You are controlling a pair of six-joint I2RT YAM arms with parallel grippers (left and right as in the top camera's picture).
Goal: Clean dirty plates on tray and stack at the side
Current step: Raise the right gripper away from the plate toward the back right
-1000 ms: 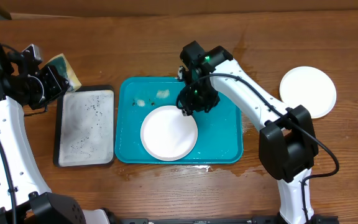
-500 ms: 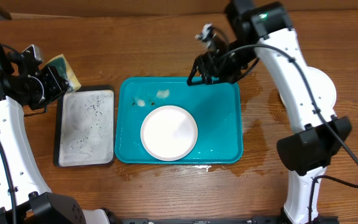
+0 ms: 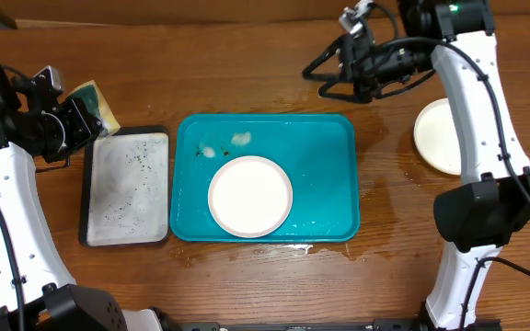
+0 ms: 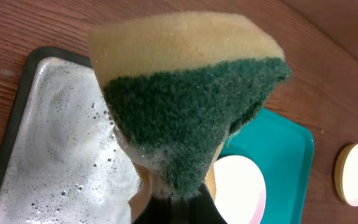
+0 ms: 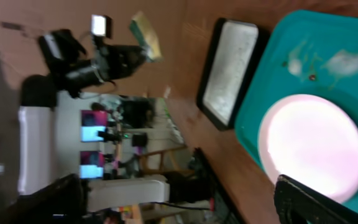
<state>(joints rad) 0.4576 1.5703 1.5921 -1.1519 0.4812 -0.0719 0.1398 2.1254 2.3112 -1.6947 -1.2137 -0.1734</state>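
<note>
One white plate (image 3: 250, 196) lies in the teal tray (image 3: 329, 156), toward its front. A second plate (image 3: 435, 138) rests on the table at the right, partly hidden by my right arm. My right gripper (image 3: 320, 78) hangs open and holds nothing, above the table behind the tray's back right corner. In the right wrist view both fingers show, with the plate (image 5: 312, 146) and tray (image 5: 272, 81) beyond them. My left gripper (image 3: 86, 115) is shut on a yellow-and-green sponge (image 4: 191, 106), held over the far end of the soapy tray.
A black-rimmed tray (image 3: 127, 188) of soapy water lies left of the teal tray. Small food bits and foam (image 3: 228, 145) sit on the teal tray behind the plate. Water spots mark the wood along the tray's front edge (image 3: 293, 246).
My right gripper has risen off the plate in the tray, swung back and to the right, and opened wider. The plate stayed in the tray. The left arm has not moved.
</note>
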